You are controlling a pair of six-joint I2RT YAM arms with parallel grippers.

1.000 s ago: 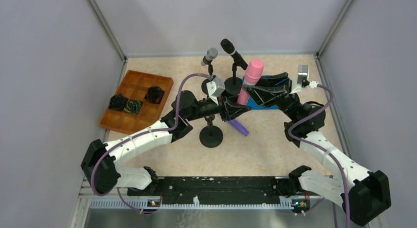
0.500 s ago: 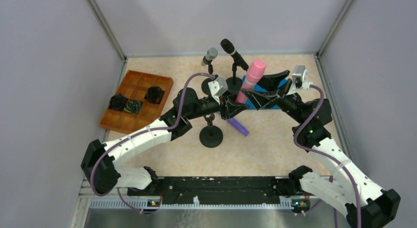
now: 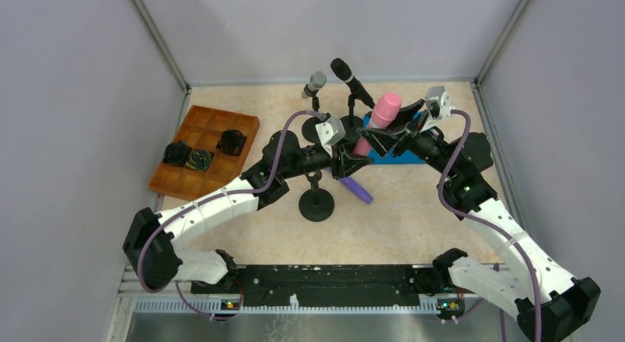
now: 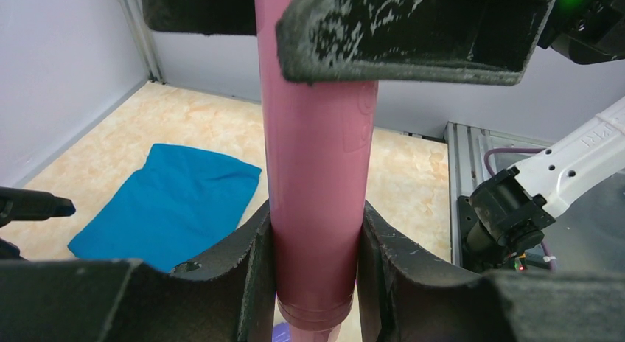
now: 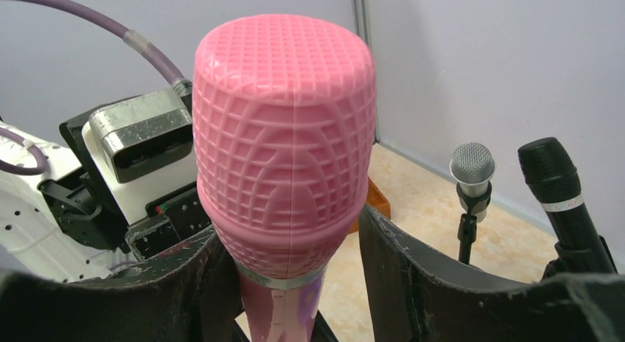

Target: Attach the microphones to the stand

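L gripper [image 3: 352, 159] is shut tight on the lower handle of the pink mic [image 3: 387, 110]. In the left wrist view the handle is seen pinched between both pads [image 4: 254, 272], w/ no gap either side. The mic is held off the table [image 3: 413, 224], tilted, head up and toward the back right.

R gripper [image 3: 378, 138] is set around the same mic just under its head. Its jaws are parted. In the right wrist view one finger [image 5: 413, 283] is seen w/ a thin gap to the mic neck, while the other looks to be at or nearly at the neck; contact can't be confirmed.

An empty stand [image 3: 317, 206] is seen upright on the table, just near of the L gripper and not touching the pink mic. A purple mic [image 3: 359, 190] is laid flat just right of that stand, partly hidden under the grippers.

At the back, a grey-headed mic [image 3: 315, 82] and a black mic [image 3: 346, 75] are each mounted on their own stands, side by side. A blue cloth [image 3: 394, 156] is spread beneath the R arm. An orange tray [image 3: 210, 121] is placed at the left, w/ three dark items [image 3: 233, 141] in its compartments; what they are can't be made out.
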